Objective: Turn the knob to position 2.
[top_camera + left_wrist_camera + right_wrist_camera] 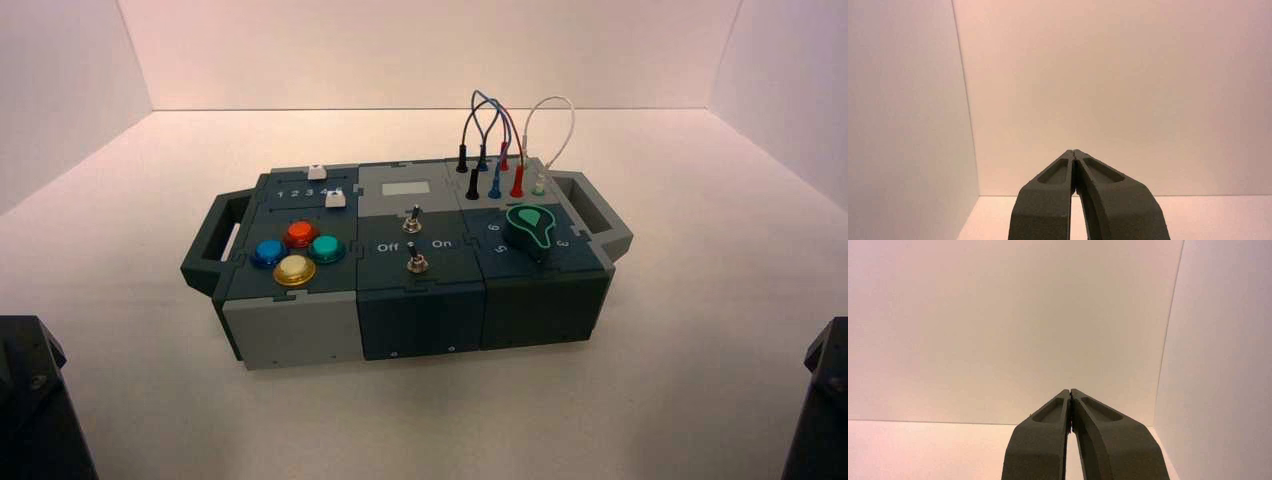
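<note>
The knob [530, 229], a dark-teal dial with a green teardrop pointer top, sits on the right block of the box [420, 300] in the high view, with white numbers printed around it. Both arms are parked at the bottom corners of that view, far from the box. In the left wrist view my left gripper [1074, 151] is shut with nothing in it and faces a bare wall. My right gripper [1069, 390] is likewise shut on nothing in the right wrist view. Neither wrist view shows the box.
Left block: blue, orange, teal and yellow push-buttons [296, 253] and two white sliders [334, 199]. Middle block: two metal toggle switches [417, 262]. Plugged wires [497, 130] rise behind the knob. The box has a handle [213, 240] at each end. White walls enclose the table.
</note>
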`<state>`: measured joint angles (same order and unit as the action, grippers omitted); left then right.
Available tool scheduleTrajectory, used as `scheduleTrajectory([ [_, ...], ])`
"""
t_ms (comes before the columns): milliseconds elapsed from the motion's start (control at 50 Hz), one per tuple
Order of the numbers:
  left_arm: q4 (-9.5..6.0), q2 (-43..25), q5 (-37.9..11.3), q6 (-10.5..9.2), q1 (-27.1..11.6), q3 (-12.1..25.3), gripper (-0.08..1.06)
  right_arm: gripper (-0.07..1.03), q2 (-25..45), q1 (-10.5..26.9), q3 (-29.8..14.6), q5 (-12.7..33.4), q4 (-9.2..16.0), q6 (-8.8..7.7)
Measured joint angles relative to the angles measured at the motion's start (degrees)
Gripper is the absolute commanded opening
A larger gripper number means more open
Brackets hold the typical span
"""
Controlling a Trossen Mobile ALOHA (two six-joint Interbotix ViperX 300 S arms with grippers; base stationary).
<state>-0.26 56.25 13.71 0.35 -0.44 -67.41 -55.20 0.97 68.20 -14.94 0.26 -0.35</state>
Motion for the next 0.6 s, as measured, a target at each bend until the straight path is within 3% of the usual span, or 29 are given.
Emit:
scheduleTrajectory([
  [420,0.0,-0.09,-0.62,-0.09,0.0,0.0,-0.03,-0.02,0.09,0.26,0.0,0.62,0.0,0.0],
  [520,0.0,-0.26,-2.81,0.18,0.0,0.09,-0.03,-0.02,0.53,1.32,-0.44,3.87,0.0,0.0],
  [600,0.0,-0.62,-6.24,0.35,0.0,0.62,-0.03,-0.02,2.37,3.16,-2.11,9.23,0.0,-0.26],
])
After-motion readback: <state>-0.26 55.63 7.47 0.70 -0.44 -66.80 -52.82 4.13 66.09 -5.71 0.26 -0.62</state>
